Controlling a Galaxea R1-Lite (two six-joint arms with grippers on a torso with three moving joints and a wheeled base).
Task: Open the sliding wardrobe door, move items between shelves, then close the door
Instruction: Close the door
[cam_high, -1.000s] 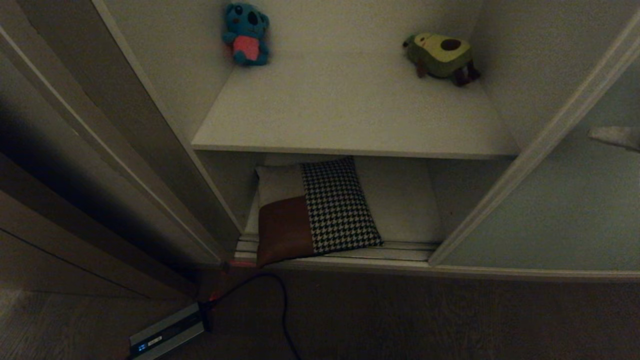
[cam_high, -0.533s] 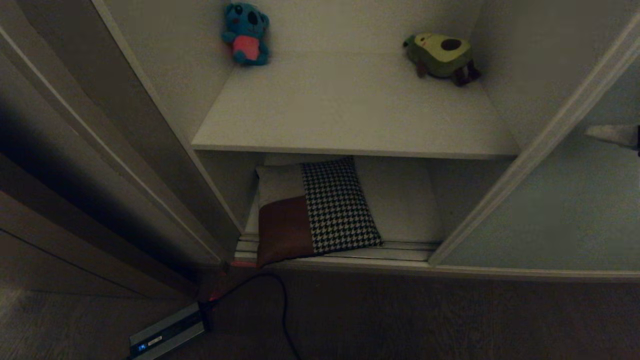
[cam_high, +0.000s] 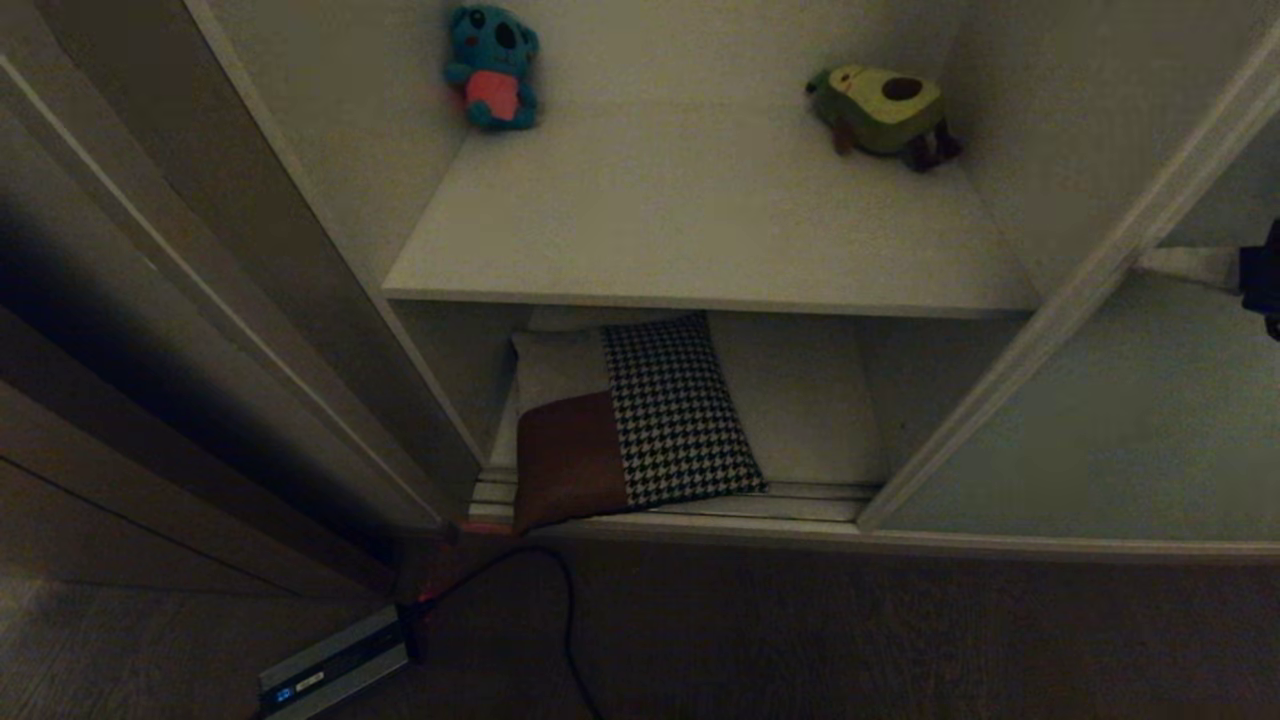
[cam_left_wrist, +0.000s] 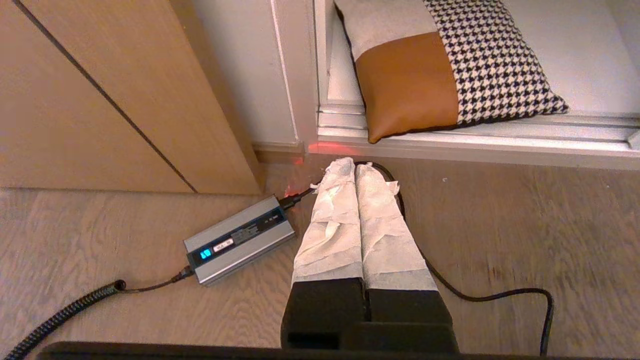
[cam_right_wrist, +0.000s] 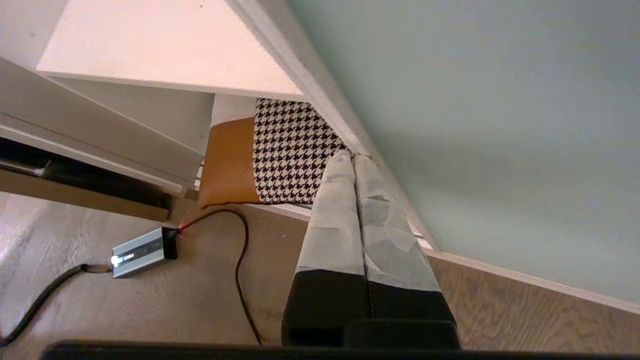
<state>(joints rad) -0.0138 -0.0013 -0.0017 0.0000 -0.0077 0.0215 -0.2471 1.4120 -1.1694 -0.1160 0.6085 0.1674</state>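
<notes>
Now | right gripper (cam_right_wrist: 354, 159) — fingers pressed together, nothing held — is seen further in from the right than a second ago, at the sliding wardrobe door (cam_high: 1080, 420) edge | door already open | cushion (cam_high: 640, 415) lies on bottom shelf (cam_high: 800, 400) | left gripper (cam_left_wrist: 355, 167) parked, closed, empty — a reach towards the cushion is judged next

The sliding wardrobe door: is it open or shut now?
Open. The sliding wardrobe door stands to the right, so both shelves and the cushion on the lower one are exposed.
</notes>
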